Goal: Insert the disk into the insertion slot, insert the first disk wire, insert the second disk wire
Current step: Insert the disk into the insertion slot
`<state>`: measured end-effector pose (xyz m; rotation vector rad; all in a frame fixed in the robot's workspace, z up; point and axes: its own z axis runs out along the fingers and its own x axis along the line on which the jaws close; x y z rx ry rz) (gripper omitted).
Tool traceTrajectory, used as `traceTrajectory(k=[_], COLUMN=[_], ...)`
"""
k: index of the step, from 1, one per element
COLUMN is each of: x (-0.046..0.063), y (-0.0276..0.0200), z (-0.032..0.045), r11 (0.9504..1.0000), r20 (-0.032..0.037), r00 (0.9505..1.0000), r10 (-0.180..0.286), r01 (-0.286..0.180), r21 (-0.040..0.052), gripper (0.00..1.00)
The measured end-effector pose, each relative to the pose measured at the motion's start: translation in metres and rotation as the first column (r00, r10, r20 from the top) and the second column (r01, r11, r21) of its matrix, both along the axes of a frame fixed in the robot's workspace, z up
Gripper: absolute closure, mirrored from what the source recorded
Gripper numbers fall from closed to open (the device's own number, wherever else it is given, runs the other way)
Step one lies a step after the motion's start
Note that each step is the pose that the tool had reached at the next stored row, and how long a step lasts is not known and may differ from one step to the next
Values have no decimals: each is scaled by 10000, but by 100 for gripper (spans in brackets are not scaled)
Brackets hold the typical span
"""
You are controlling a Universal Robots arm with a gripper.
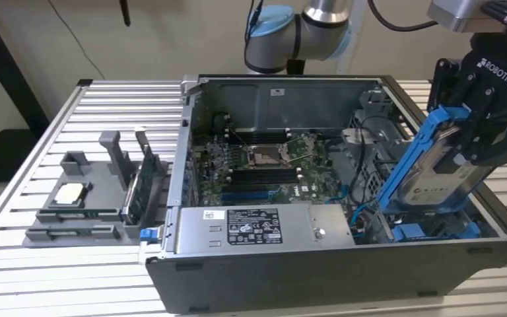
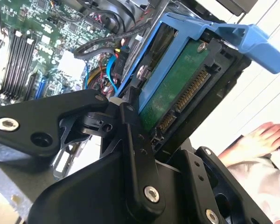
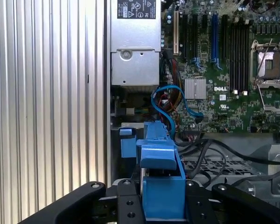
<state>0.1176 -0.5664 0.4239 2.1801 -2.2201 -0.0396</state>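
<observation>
The disk (image 1: 436, 188), silver-grey with a white label in a bright blue carrier, hangs steeply tilted over the open computer case's corner at the exterior view's right. My gripper (image 1: 475, 135) is shut on its upper part. The disk's lower end reaches down towards the insertion slot (image 1: 425, 231), a dark cage with blue fittings. In the second wrist view the disk's green circuit board (image 2: 177, 86) and connector face the camera between black fingers (image 2: 133, 135). The first wrist view has the blue carrier (image 3: 161, 184) end-on above the slot's blue fitting (image 3: 127, 142). A blue cable (image 3: 164, 100) curls loose beside the cage.
The computer case (image 1: 324, 274) lies open on a slatted metal table (image 1: 77, 277), with a labelled power-supply box (image 1: 253, 228) at the front. A grey parts tray (image 1: 86, 198) stands at the exterior view's left. Part of a person (image 2: 259, 140) lies beyond the table edge.
</observation>
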Motion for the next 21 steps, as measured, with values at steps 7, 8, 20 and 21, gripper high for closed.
traceTrajectory(k=[7,8,20,21], x=[91,106,148,147], y=[0,1,-29,-29], z=[-37,-45,-178,-182], r11=[10000,10000,10000,10000], r20=[-31,-38,-92,-92], r00=[10000,10000,10000,10000], r10=[0,1,1,0], r01=[0,-1,-1,0], r21=[-1,-1,-11,-16], gripper=[67,67,67,67])
